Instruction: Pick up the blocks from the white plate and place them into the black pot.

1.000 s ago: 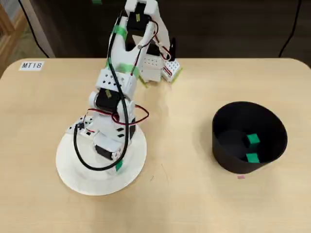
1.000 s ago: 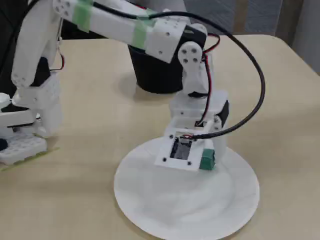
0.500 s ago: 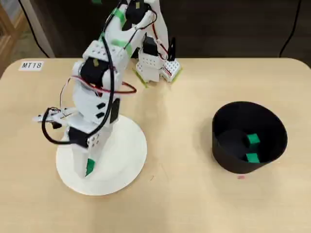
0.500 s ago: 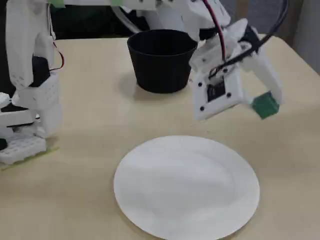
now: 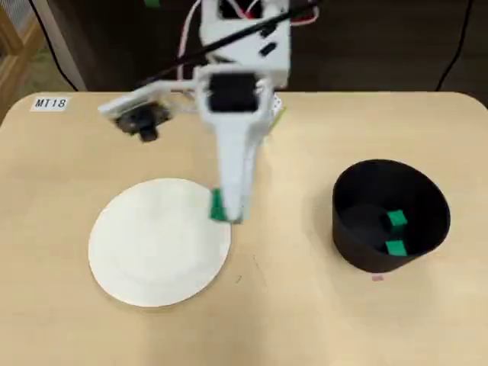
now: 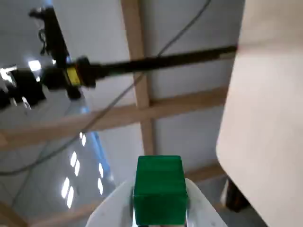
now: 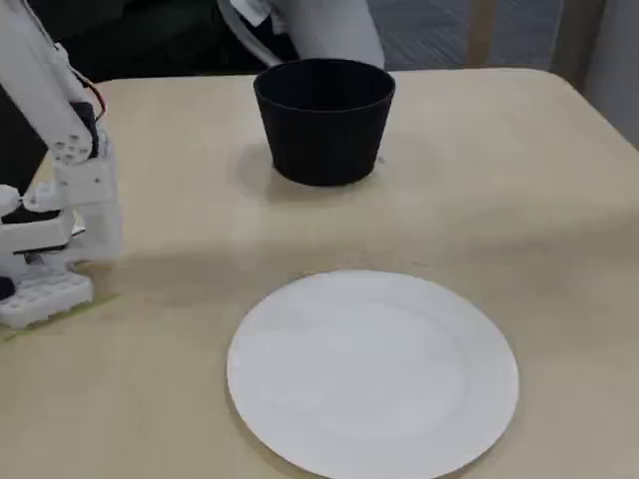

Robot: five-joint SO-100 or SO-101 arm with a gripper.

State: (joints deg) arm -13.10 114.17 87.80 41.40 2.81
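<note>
My gripper point(image 5: 223, 207) is shut on one green block point(image 5: 216, 205) and is raised high above the table, over the right rim of the white plate point(image 5: 145, 252). In the wrist view the block point(image 6: 159, 188) fills the gap between the white fingers of the gripper point(image 6: 159, 208). The plate point(image 7: 371, 374) is bare. To the right in the overhead view stands the black pot point(image 5: 427, 200), with two green blocks point(image 5: 396, 219) point(image 5: 395, 248) on its floor. The fixed view shows the pot point(image 7: 324, 125) behind the plate, and the gripper is out of that frame.
The arm's base point(image 7: 55, 235) stands at the left of the fixed view. A label reading MT18 point(image 5: 50, 102) lies at the table's far left corner in the overhead view. The wrist view looks up at the ceiling, with the table edge point(image 6: 270, 118) on its right.
The gripper took the green block off the plate, lifted it high and swung it right in the overhead view. It has left the fixed view, and the plate is now bare.
</note>
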